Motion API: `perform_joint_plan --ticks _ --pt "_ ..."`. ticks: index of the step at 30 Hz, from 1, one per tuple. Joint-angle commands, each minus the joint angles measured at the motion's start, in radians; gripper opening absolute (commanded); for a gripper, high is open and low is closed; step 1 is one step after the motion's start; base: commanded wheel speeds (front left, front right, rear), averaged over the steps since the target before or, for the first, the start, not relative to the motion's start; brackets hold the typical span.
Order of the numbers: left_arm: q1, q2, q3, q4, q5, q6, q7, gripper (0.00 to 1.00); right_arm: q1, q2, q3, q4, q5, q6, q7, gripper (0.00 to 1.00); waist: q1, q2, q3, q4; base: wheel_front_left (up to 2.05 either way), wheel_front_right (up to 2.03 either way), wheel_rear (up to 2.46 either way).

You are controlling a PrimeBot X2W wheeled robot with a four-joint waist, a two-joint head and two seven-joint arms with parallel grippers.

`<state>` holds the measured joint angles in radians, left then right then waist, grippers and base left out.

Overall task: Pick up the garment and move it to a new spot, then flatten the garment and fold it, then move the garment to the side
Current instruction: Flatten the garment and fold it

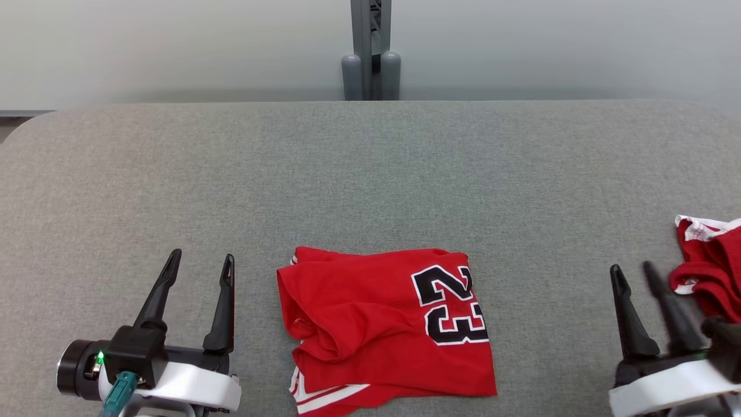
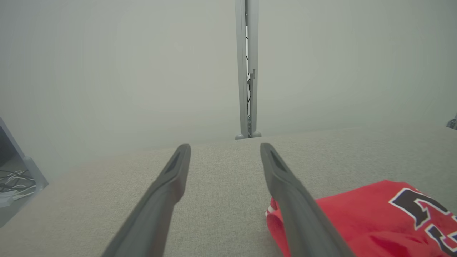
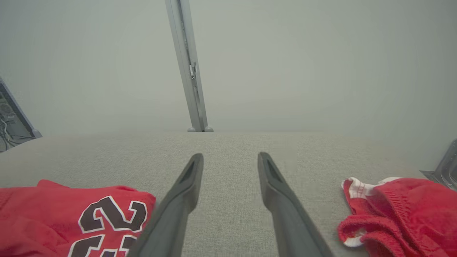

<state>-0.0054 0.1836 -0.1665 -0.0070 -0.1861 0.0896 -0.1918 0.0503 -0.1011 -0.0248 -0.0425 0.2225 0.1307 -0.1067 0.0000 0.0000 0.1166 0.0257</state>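
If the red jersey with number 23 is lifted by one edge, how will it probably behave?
The red jersey probably hangs limp: it lies in soft creases. It likely unfolds, since loose layers overlap. It looks thin, so probably light; the textured table may grip it.

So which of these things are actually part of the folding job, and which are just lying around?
Job: red number 23 jersey, loosely folded at the middle of the table; left gripper and right gripper, both open and empty.
Lying about: crumpled red garment with white trim at the right edge; grey post behind the table; cables off the left end.
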Motion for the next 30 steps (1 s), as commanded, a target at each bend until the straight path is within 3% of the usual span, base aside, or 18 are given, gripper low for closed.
perform_joint_plan --ticks 1,10,19,30 --pt "-0.012 0.006 0.000 0.001 -0.005 0.006 -0.004 1.00 0.002 -0.006 0.017 0.004 0.010 0.001 0.003 0.00 0.0000 0.0000 0.003 0.005 0.00 0.00 0.00" --pt "-0.037 -0.004 -0.014 0.012 -0.010 0.005 -0.017 1.00 -0.052 -0.037 0.304 0.057 0.072 0.001 0.031 0.00 0.0000 0.0000 0.029 0.053 0.00 0.00 0.00" --pt "-0.074 -0.024 -0.035 0.048 -0.021 -0.008 -0.037 1.00 -0.210 -0.047 0.566 0.246 0.156 0.000 0.000 0.00 0.0000 0.0000 0.054 0.117 0.00 0.00 0.00" --pt "-0.096 -0.033 -0.041 0.089 -0.030 -0.015 -0.057 1.00 -0.388 -0.033 0.734 0.504 0.231 0.000 -0.075 0.00 0.0000 0.0000 0.076 0.153 0.00 0.00 0.00"
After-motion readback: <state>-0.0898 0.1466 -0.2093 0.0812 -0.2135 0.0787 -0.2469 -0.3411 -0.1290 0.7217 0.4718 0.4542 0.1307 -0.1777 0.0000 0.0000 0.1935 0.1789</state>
